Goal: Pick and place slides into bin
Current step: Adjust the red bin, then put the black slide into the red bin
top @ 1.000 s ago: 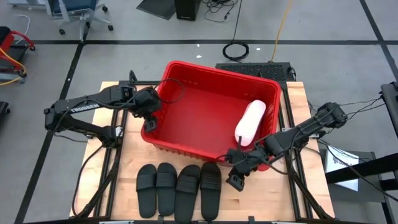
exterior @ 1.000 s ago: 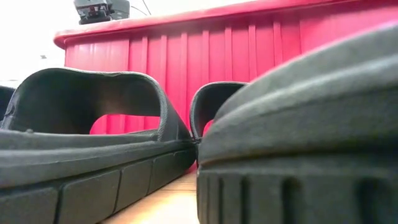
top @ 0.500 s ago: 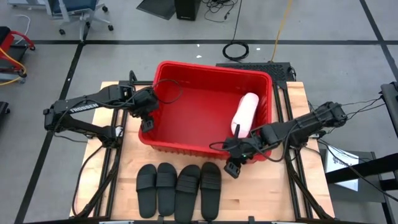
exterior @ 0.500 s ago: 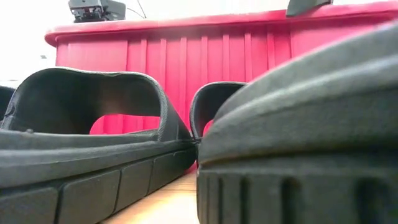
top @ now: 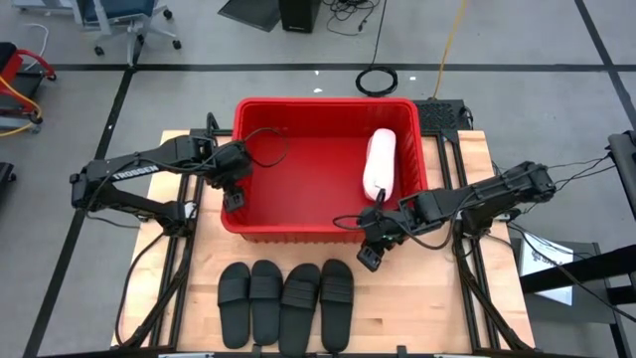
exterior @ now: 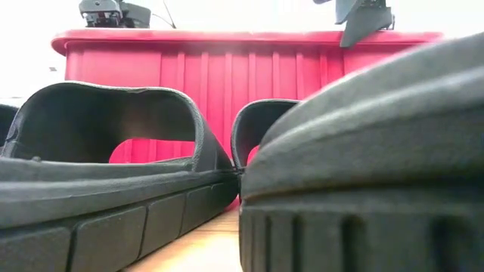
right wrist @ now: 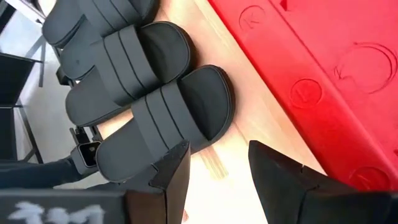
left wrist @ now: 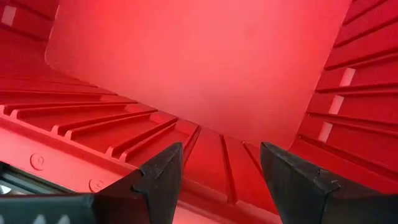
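While four black slides (top: 286,303) lie side by side in a row on the near part of the surface (top: 437,308), just in front of the bin (top: 298,231), a pale pink slide (top: 380,164) already rests inside it against the right wall. The row sits close to the bin's near wall, which suggests a short lift over the rim for each one.

The right end effector (top: 370,255) hangs at the bin's near right corner, just right of the rightmost black slide, with its fingers partly apart and nothing between them; it seems placed to reach that slide first. The left end effector (top: 235,195) sits at the bin's left rim, fingers partly apart above the wall.

Bare wood lies to the right of the row, giving room to approach. The bin's thick rim is the edge to clear, and most of its floor is free.
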Tool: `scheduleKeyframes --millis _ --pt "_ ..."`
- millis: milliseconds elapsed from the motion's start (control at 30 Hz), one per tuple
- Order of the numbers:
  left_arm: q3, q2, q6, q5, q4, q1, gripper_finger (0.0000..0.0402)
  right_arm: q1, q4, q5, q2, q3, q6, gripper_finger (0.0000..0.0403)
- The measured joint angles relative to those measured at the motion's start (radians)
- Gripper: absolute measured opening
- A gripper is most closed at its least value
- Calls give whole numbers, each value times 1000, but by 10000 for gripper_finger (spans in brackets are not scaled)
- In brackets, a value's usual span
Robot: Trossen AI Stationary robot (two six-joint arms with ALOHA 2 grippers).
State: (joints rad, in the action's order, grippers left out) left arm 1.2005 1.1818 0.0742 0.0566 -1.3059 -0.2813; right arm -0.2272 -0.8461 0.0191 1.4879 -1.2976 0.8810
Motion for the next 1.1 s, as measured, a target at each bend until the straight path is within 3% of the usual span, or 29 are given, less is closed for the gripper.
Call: scheduleKeyframes --millis 267,433,600,867,1100 --pt "27 -102 0 -52 193 0 225 -33 192 10 -71 8 -50 158" --pt "93 -182 43 -136 312 1 225 -40 476 6 -138 3 -127 158" --pt "191 -245 123 -184 392 49 225 -48 850 77 -151 3 -247 158" --pt "319 -294 261 -217 613 253 225 -50 1257 63 -151 3 -422 158" --pt "331 -261 279 -177 736 507 225 -48 1359 59 -151 2 -465 158"
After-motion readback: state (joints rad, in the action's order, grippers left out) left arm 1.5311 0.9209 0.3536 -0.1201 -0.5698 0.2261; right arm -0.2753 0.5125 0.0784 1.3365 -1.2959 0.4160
